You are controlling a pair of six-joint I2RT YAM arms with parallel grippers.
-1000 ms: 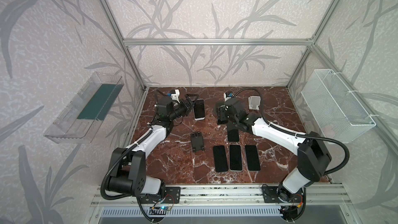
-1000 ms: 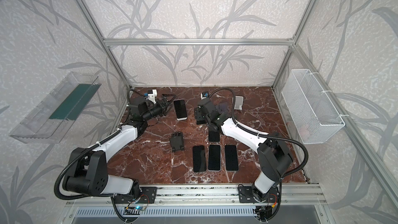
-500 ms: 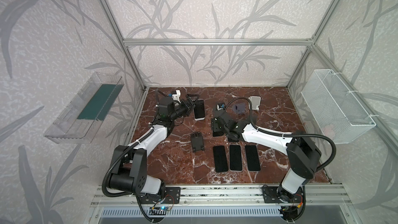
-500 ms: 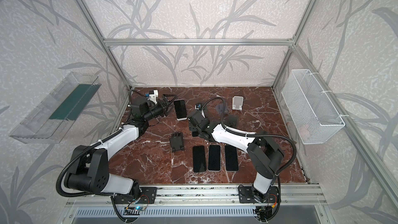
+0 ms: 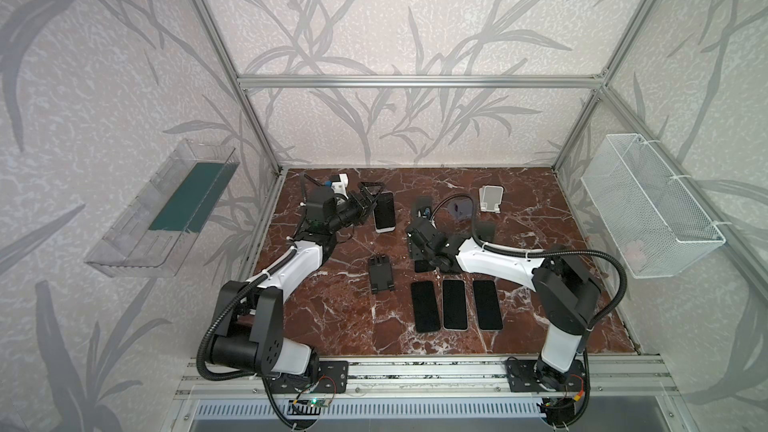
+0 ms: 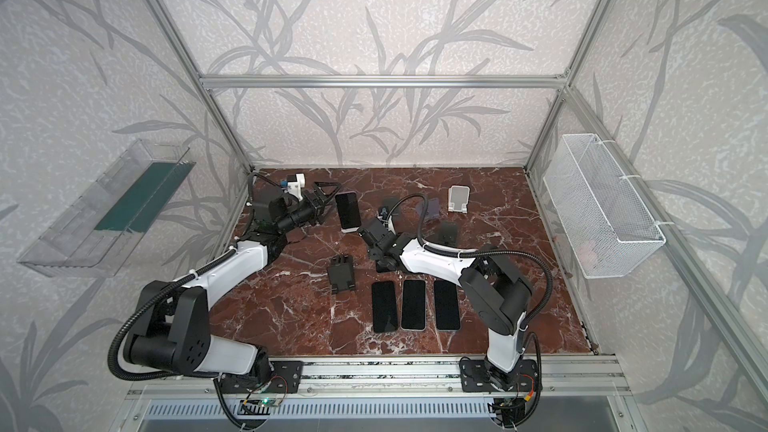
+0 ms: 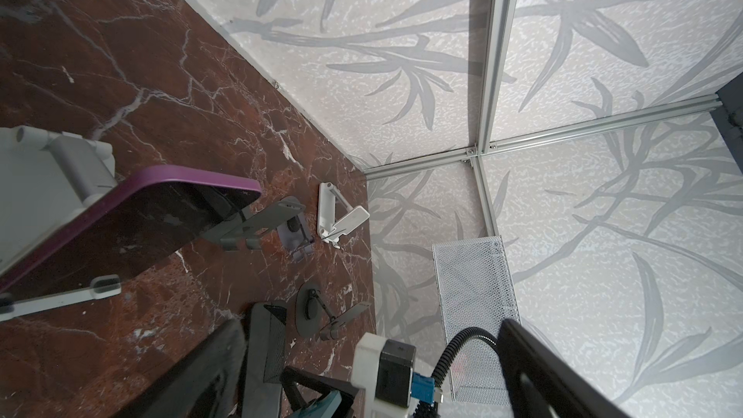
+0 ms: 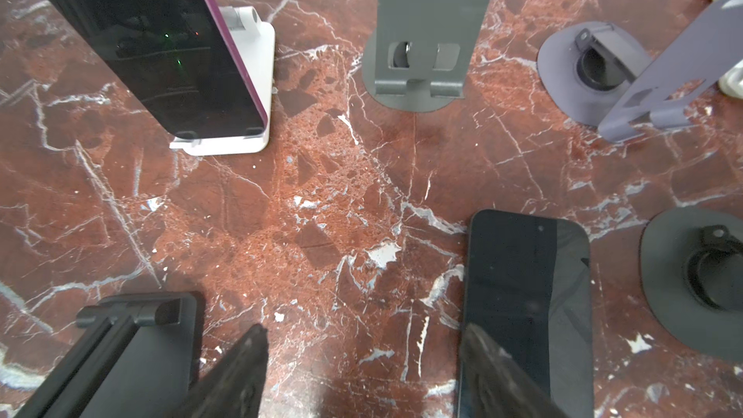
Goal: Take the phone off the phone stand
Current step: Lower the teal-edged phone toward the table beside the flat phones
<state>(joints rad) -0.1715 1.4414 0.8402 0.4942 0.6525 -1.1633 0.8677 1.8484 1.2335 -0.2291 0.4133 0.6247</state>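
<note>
Both top views: purple-edged black phone leans upright on white plastic phone stand; left gripper just beside stand.
Left wrist: jaws wide apart, nothing betw. them.
Right wrist: right gripper near stand, jaws partly apart, holding a phone by its edges. Flat black phone lies farther from stand, by one finger.

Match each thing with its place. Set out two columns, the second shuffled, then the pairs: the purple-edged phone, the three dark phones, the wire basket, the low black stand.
1. purple-edged phone
2. three dark phones
3. wire basket
4. low black stand

A. hangs on the side wall
B. empty, just left of the phone row
C. leans on a white stand
D. lie side by side on the table

Pairs: 1-C; 2-D; 3-A; 4-B
</note>
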